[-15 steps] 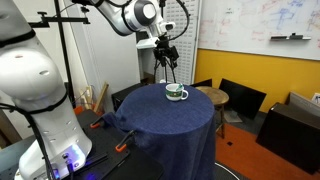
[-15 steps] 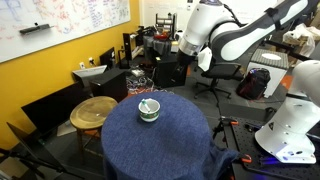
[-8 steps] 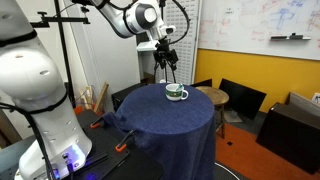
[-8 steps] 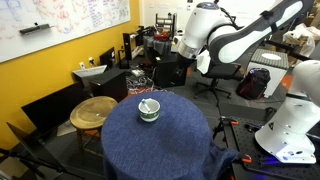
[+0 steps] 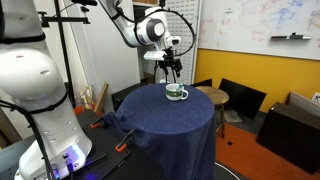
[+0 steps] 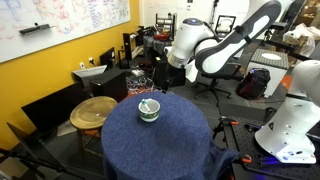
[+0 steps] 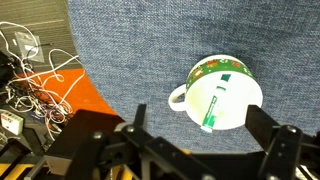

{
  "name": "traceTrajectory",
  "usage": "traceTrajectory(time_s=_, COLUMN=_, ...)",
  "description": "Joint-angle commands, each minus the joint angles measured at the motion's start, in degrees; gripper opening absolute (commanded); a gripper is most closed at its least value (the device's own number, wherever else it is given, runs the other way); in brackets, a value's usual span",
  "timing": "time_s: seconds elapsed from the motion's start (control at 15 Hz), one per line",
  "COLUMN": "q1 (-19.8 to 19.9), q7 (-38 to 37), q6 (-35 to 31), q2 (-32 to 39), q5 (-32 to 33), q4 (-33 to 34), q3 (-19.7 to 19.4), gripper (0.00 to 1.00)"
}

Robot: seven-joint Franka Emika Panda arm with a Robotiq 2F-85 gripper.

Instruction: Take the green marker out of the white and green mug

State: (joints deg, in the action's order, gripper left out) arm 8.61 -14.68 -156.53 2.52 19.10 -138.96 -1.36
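Lab room with a yellow wall below whiteboards. In the middle stands a round table (image 5: pixel 160 125) draped in dark blue cloth, which shows a coarse weave in the wrist view.

- Hand (image 5: pixel 172 67): hangs above the table's far edge, near the mug (image 5: pixel 176 93) but not over it. Fingers are spread wide and hold nothing.
- Wrist view: the two dark fingers frame the lower edge. The mug sits ahead of them, a little off the centre line.
- Green marker (image 7: pixel 214 108): inside the mug, slanted, leaning on the inner wall with its green end up.

Step in hand, as I judge it, is the approach.
- Centre the hand over the mug's mouth.
- Turn the finger gap across the marker's length.
- Come down without touching the rim.
- Pinch the marker's upper part.
- Lift along its lean so the mug is not dragged or tipped.

Materials:
- Mug: squat, glazed, probably slick, with a green patterned band and a side handle.
- Marker: thin, smooth and round, so it is likely to roll between the pads.
- Cloth: soft and could bunch if the mug slides.
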Motion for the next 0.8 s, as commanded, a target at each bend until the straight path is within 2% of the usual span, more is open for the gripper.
traceTrajectory(time_s=0.0, q1=-2.5, q7=-0.6, q6=-1.5, q2=5.3, q5=0.7, q4=4.2, q3=-2.0, gripper=1.0)
traceTrajectory(time_s=0.2, q1=-4.9, q7=-3.7, q6=-2.7, q2=8.0, q5=3.2, q4=6.1, q3=-3.6, gripper=1.0)
traceTrajectory(time_s=0.73, q1=-10.9, q7=-8.8, q6=-7.9, q2=13.8, q5=1.7, q4=9.9, q3=-8.7, gripper=1.0)
